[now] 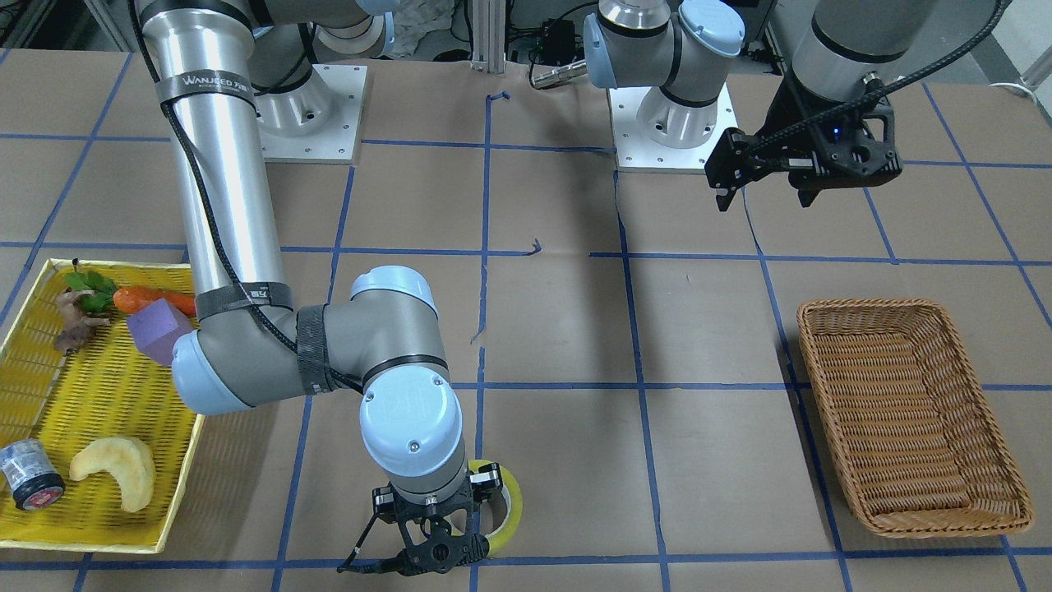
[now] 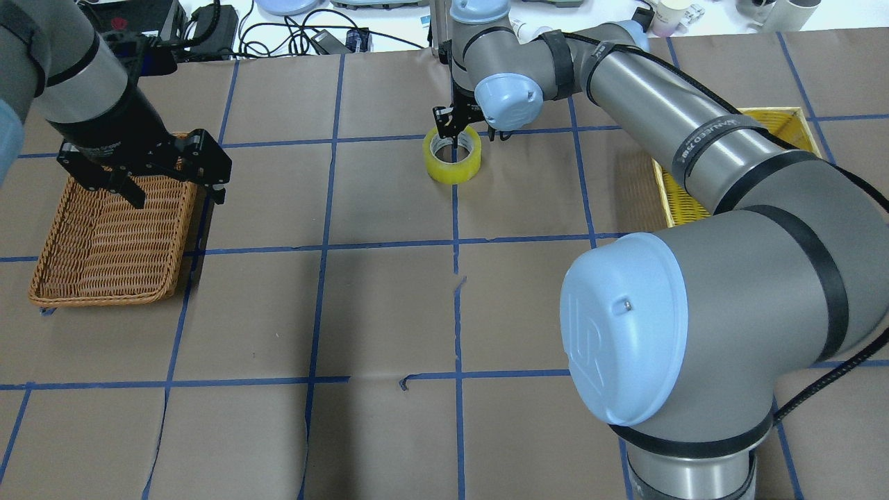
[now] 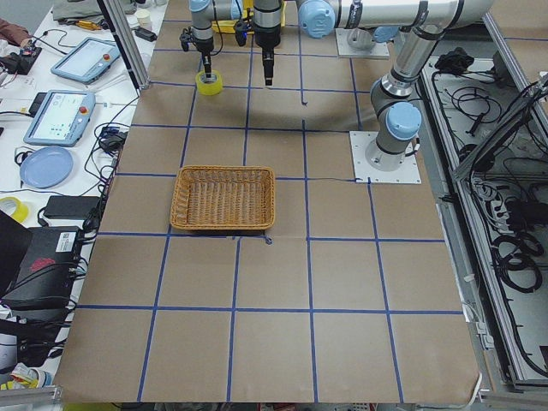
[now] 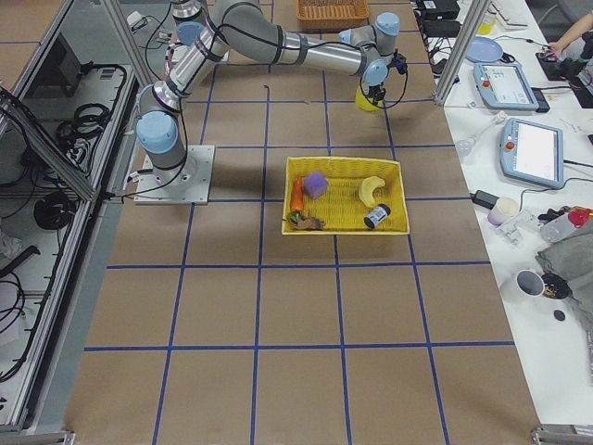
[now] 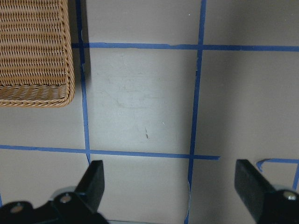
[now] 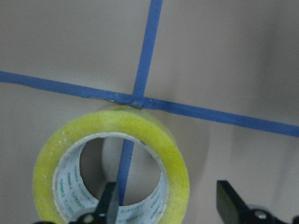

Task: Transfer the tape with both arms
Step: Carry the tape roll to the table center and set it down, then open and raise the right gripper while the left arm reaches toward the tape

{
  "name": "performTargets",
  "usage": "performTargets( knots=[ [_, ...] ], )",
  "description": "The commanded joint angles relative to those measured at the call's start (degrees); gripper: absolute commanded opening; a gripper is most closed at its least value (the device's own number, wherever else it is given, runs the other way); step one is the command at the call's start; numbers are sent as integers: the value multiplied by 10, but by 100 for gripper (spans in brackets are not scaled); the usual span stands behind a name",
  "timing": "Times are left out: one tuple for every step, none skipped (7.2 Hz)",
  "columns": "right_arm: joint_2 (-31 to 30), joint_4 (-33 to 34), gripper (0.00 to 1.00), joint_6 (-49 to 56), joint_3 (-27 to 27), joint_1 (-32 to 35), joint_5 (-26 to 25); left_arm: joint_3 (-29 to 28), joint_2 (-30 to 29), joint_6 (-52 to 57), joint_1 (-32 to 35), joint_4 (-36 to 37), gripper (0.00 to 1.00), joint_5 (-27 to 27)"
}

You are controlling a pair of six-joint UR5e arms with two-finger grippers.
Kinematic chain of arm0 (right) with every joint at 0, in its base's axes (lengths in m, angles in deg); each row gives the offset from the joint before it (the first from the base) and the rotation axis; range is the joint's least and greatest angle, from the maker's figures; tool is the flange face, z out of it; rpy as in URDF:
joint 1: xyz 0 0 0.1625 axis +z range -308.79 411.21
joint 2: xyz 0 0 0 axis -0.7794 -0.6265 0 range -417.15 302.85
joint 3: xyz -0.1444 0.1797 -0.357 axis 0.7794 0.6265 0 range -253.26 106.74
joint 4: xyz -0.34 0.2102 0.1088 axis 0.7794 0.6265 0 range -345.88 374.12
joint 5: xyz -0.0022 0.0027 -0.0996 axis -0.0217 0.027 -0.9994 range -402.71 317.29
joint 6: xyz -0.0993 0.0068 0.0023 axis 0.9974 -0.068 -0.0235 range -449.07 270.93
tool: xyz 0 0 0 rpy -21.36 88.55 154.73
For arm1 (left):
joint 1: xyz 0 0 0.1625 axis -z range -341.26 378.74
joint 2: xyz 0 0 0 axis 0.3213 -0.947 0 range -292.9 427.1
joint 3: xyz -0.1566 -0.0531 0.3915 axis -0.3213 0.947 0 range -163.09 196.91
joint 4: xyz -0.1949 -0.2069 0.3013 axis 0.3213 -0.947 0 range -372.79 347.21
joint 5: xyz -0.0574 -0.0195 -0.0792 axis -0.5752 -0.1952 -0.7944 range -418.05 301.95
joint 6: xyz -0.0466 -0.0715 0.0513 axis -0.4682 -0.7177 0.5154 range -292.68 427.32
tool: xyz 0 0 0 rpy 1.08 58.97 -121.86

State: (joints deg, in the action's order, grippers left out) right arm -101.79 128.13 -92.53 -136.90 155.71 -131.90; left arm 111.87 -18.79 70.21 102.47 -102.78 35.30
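Note:
The yellow tape roll [image 2: 453,157] lies flat on the table over a crossing of blue lines at the far middle. It also shows in the front view [image 1: 511,503] and the right wrist view [image 6: 117,140]. My right gripper [image 2: 455,135] points down at it and is open. In the right wrist view [image 6: 169,207] one finger [image 6: 110,205] stands inside the core and the other [image 6: 229,205] outside, so they straddle the ring's wall. My left gripper [image 2: 177,194] is open and empty, hovering by the wicker basket's edge [image 5: 171,186].
A brown wicker basket [image 2: 97,300] stands on my left side, with nothing in it. A yellow tray [image 1: 99,265] on my right holds a carrot [image 1: 144,299], a purple block [image 1: 156,327], a pale curved piece [image 1: 115,473] and a silver cylinder [image 1: 29,475].

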Motion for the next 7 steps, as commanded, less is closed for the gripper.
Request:
performTargets(
  knots=[
    [-83,-60,100,0,-8,-1,-5,-3,-27,4,-1,28,100,-8],
    [-131,-90,100,0,-34,-4,-11,-4,-52,24,9,103,100,-11],
    [-193,-105,100,0,-84,-24,-11,-6,-84,19,22,159,100,-32],
    [-259,-138,100,0,-133,-54,-10,-14,-122,17,26,229,100,-63],
    [-332,-183,100,2,-186,-90,-11,-27,-163,-21,41,274,100,-121],
    [-391,-215,100,2,-236,-106,-12,-40,-205,-40,76,316,100,-127],
    [-440,-215,100,15,-285,-112,-13,-51,-252,-49,102,369,100,-125]
  ],
)
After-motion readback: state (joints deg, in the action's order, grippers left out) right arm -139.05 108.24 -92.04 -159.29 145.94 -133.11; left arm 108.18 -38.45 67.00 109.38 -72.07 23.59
